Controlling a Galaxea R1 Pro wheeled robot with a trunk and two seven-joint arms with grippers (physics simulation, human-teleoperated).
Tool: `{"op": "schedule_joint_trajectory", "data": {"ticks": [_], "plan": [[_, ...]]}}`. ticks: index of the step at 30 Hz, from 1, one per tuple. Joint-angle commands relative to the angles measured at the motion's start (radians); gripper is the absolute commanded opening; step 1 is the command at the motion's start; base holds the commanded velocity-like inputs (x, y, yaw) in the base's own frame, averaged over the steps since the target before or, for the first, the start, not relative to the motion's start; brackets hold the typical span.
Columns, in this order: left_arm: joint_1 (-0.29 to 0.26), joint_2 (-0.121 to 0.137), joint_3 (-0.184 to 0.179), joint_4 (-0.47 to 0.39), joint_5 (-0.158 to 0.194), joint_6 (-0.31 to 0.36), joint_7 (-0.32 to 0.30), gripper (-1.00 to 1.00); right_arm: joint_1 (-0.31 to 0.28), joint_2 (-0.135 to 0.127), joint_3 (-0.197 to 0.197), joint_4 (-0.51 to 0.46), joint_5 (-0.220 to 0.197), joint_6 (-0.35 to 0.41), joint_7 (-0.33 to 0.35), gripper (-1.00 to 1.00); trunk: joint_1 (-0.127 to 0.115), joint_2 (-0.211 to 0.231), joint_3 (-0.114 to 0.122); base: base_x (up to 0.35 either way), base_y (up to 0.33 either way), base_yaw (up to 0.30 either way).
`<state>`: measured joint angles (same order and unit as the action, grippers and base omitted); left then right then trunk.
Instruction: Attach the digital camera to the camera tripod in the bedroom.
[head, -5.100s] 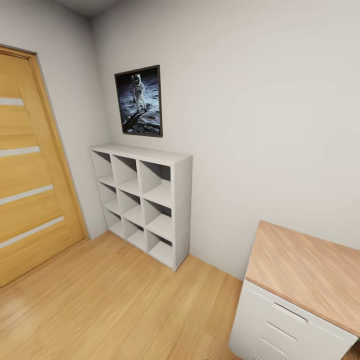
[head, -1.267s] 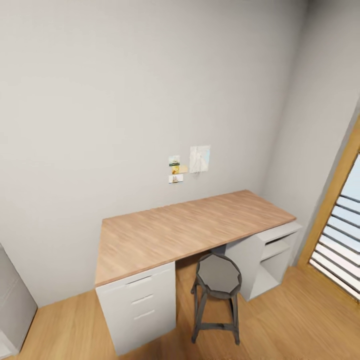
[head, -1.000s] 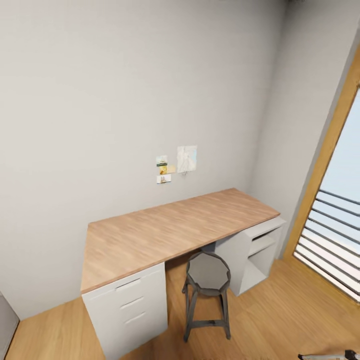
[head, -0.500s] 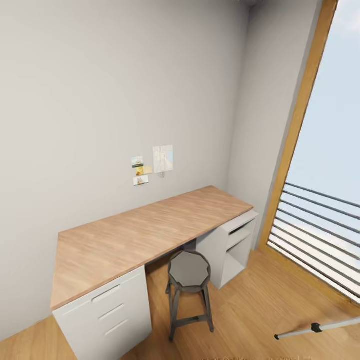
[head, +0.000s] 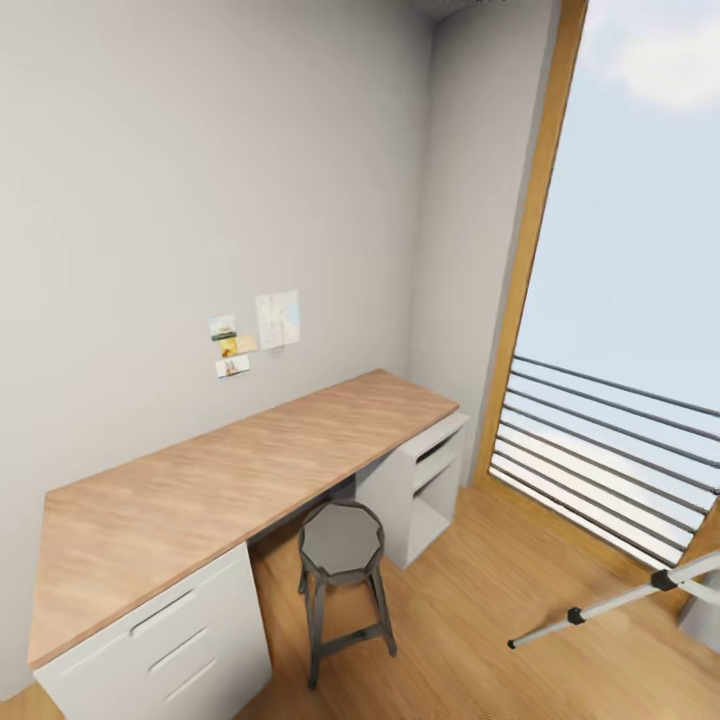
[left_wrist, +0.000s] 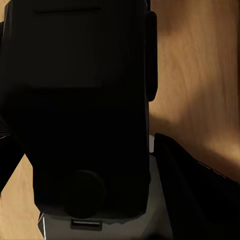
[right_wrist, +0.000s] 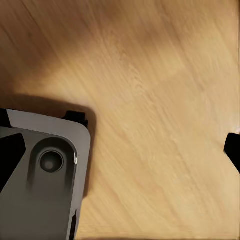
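We are looking across the bedroom at a desk (head: 250, 460) standing along the grey wall, with a tall window (head: 620, 300) at the right.

The tripod (head: 620, 600) is showing at the head view's lower right, over the floor (head: 480, 610) near the window. We are seeing 1 slim silver leg with 2 black joints. Its long axis is running on a slant, the low end pointing toward the stool (head: 340, 540) and the desk, the other end rising to the right and leaving the frame. The tripod's head is out of frame.

In the left wrist view a black boxy body is sitting very close to the lens. It looks like the camera (left_wrist: 80, 110), with a round bump on the face turned to us. Which way its lens is pointing we cannot tell. Whether the left gripper is clamping it we cannot tell either, as no fingers are reading against the black.

The right wrist view is looking at the floor and a grey robot part (right_wrist: 45, 175) — the right gripper's fingers are not clear enough to judge.

Under the desk, 3 drawers (head: 170, 640) are sitting closed at the left. At the right a cubby (head: 425, 500) is standing open-fronted, with a shelf near its top.
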<state>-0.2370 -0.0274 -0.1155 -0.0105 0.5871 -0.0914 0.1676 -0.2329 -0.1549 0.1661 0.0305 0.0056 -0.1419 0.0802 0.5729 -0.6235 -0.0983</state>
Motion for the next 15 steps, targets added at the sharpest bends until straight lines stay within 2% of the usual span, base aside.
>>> {"op": "schedule_joint_trajectory", "data": {"ticks": [1, 15], "plan": [[0.000, 0.000, -0.009, 0.000, 0.007, -0.002, 0.003, -1.00, -0.002, 0.000, 0.003, 0.003, 0.000, -0.006, 0.003, 1.00, 0.000, -0.002, -0.002, 0.000, 0.000, -0.298], [0.000, 0.000, -0.009, 0.000, 0.007, -0.002, 0.003, -1.00, -0.002, 0.000, 0.004, 0.003, 0.000, -0.006, 0.003, 1.00, 0.000, -0.002, -0.002, 0.000, 0.000, -0.298]]}}
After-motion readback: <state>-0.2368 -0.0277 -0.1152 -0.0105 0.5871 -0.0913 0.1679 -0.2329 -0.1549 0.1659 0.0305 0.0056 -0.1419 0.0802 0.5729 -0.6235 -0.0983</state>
